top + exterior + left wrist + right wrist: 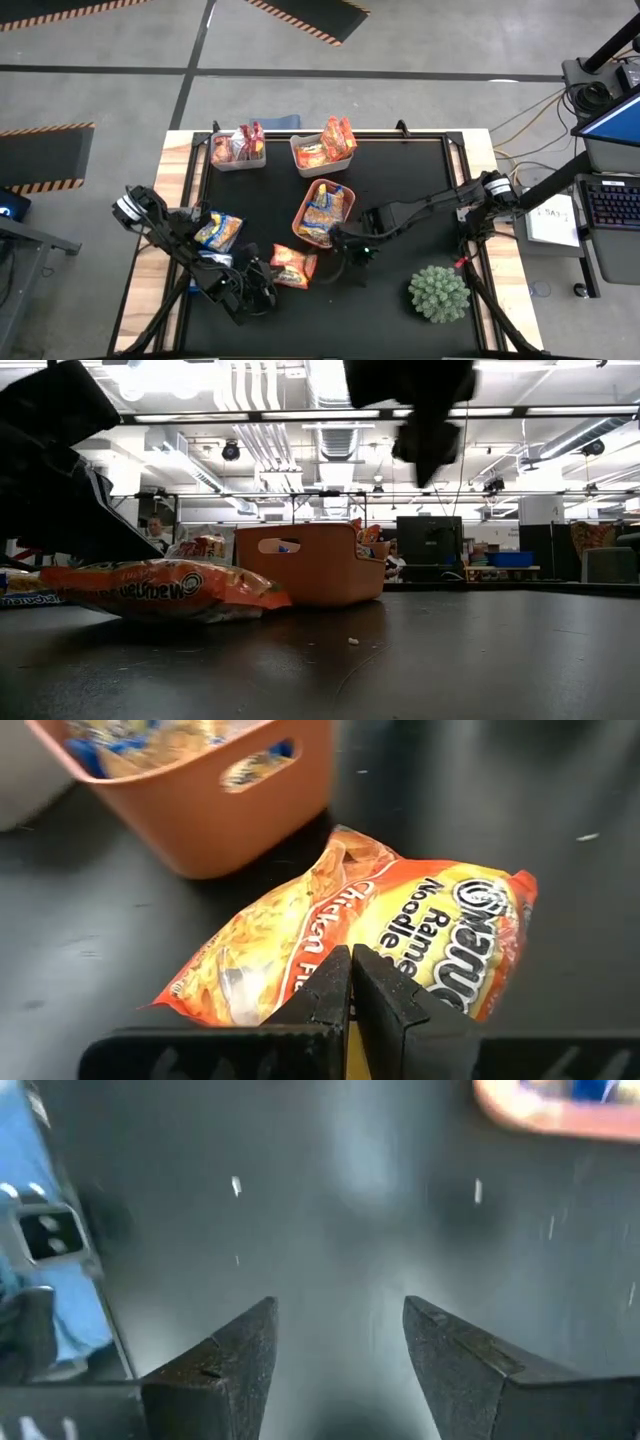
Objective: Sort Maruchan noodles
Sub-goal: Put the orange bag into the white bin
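Note:
An orange Maruchan noodle packet (400,930) lies flat on the black mat (420,170), just near of the orange tray (323,212), and also shows in the low view (165,592). My left gripper (350,970) is shut, its tips at the packet's near edge (270,281). My right gripper (340,1340) hangs open above bare mat to the right of the packet (348,262), with nothing between its fingers. The tray holds blue-and-yellow packets. Another blue-and-yellow packet (217,232) lies by my left arm. My left gripper's shut fingertips (335,975) stand over the orange packet's near long edge (300,985), coming slanting down from the table's near left. I cannot tell whether they touch it. The packet lies flat on the mat.
Two pale bins stand at the far edge, the left bin (238,150) and the right bin (322,152), each with packets in it. A spiky green plant ball (438,293) sits near right. Bare mat lies between the ball and the tray.

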You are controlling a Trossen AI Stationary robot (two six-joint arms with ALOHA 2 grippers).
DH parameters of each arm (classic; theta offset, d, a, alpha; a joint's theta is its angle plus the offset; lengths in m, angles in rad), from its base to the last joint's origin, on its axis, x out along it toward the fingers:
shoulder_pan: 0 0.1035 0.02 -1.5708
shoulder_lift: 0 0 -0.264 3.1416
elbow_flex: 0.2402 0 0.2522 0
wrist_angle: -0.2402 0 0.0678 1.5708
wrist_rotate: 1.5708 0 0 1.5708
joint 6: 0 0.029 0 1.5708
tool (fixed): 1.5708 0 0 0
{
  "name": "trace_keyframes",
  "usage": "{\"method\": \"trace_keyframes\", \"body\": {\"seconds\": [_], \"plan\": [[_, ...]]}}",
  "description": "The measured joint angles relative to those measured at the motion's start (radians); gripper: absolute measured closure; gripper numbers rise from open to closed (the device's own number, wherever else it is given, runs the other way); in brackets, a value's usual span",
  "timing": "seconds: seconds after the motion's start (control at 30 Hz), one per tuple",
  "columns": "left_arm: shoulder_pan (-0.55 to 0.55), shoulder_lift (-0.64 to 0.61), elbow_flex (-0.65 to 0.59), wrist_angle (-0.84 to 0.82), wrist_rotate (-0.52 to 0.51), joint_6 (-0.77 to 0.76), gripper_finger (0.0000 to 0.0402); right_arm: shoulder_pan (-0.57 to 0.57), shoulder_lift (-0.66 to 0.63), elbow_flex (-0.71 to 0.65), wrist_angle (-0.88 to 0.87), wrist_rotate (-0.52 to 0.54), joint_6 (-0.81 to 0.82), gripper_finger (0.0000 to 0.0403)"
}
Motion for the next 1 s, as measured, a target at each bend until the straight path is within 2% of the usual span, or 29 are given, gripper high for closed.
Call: {"method": "trace_keyframes", "body": {"seconds": [0.13, 0.27, 0.5, 0.6, 0.8, 1.0], "plan": [[-0.002, 0.011, -0.001, 0.098, 0.033, 0.042, 0.0402, 0.076, -0.001, -0.012, -0.078, 0.059, 0.093, 0.0200], [-0.002, 0.034, -0.001, 0.209, 0.041, 0.118, 0.0402, 0.137, -0.001, -0.055, -0.055, 0.088, 0.158, 0.0200], [-0.003, 0.107, -0.002, 0.449, 0.047, 0.234, 0.0402, 0.199, -0.003, -0.172, 0.142, 0.098, 0.215, 0.0200], [-0.005, 0.136, 0.000, 0.545, 0.047, 0.291, 0.0402, 0.206, -0.005, -0.215, 0.265, 0.150, 0.223, 0.0200], [-0.009, 0.144, 0.063, 0.544, 0.042, 0.411, 0.0402, 0.206, -0.005, -0.265, 0.407, 0.244, 0.288, 0.0200], [-0.034, 0.137, 0.096, 0.497, 0.038, 0.473, 0.0402, 0.206, -0.005, -0.315, 0.536, 0.247, 0.382, 0.0200]]}}
